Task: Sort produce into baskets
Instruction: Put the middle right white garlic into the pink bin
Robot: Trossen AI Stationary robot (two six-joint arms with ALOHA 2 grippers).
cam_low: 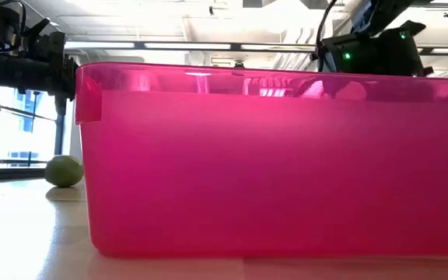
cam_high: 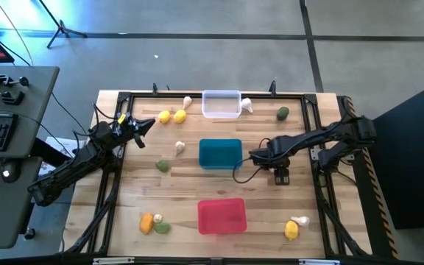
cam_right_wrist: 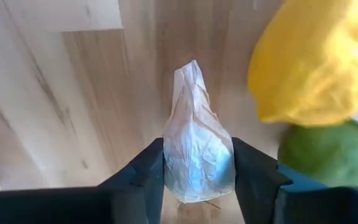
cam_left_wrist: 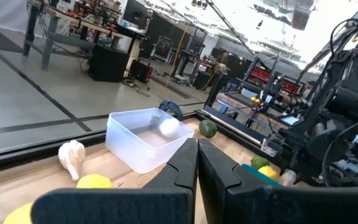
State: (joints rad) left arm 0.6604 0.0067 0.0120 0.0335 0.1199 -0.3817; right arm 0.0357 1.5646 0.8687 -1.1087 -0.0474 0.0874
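Pinching a garlic bulb (cam_right_wrist: 196, 140) from both sides, the right gripper (cam_high: 257, 156) hangs mid-table just right of the teal basket (cam_high: 220, 141), its fingers narrowed onto the bulb's fat lower half. Up close the bulb is whitish and papery, creased, tapering to a pointed tip, with a yellow fruit (cam_right_wrist: 316, 62) and a green lump (cam_right_wrist: 328, 155) near it over bare wood; whether it rests on the table I cannot tell. At far left the left gripper (cam_high: 149, 124) hovers with its fingers pressed together, holding nothing.
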